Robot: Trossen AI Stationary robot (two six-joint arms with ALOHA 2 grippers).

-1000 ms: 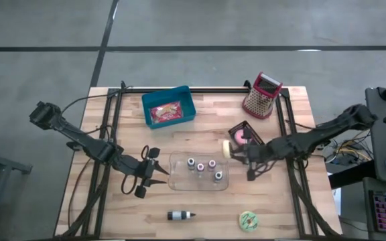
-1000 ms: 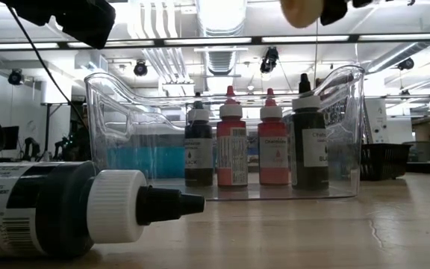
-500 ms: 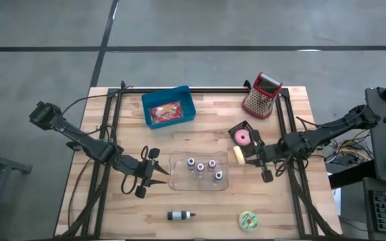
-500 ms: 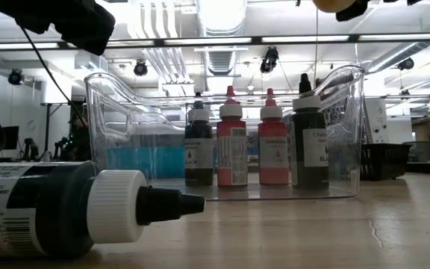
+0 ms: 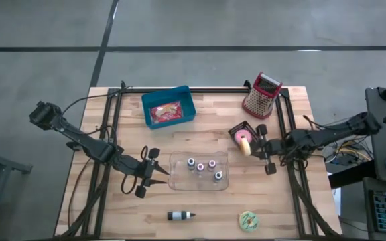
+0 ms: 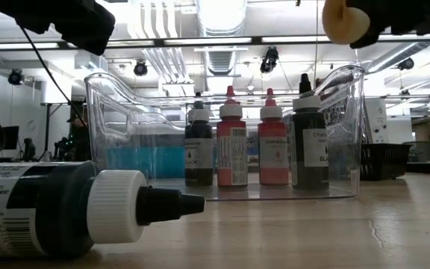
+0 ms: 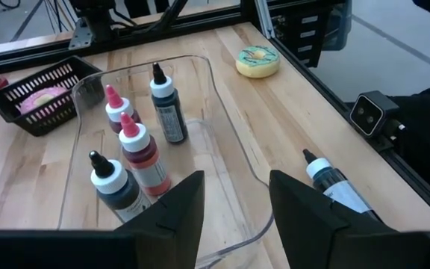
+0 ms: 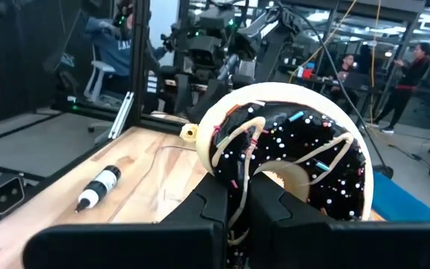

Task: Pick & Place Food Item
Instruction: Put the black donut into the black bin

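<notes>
Gripping a chocolate donut (image 8: 286,164) on edge, the right hand (image 5: 259,143) is clamped shut on it and hangs just beside the black basket (image 5: 237,129), probably for release inside. Left hand (image 5: 154,173) waits half open near the clear bin (image 5: 173,171), holding nothing.

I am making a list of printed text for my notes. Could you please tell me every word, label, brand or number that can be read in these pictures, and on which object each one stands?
None can be read with certainty.
Bottles in the clear bin: the four upright bottles carry printed labels, too small and blurred to read.
Lying bottle: lines of small print on its label, blurred, not readable.
Blue bin: red packet inside, printing too small to read.
</notes>
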